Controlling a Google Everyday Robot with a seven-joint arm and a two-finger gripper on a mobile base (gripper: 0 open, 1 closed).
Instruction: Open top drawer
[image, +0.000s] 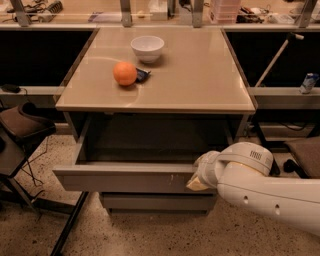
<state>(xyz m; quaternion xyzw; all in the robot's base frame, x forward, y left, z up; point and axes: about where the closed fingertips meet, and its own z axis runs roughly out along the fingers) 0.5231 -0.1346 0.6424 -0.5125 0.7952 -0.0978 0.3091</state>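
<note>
Now: drawer (125, 177) stands well out, at 6 o'clock of the tabletop (200, 75). Gripper (197, 179) sits at the front's 3 o'clock end; whether it grips cannot be told. Step: pull looks near done; next likely calls for letting go and backing straight off. Counts: one lower drawer (150, 201), one bowl (147, 48), one orange (125, 73).

One orange (124, 73), one bowl (147, 48), two drawers (155, 202), one tool (196, 182) (against the top drawer's (120, 178) front).

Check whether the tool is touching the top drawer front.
Yes. In the camera view the tool overlaps the right end of the pulled-out top drawer front, and is touching it; whether it grips cannot be told.
</note>
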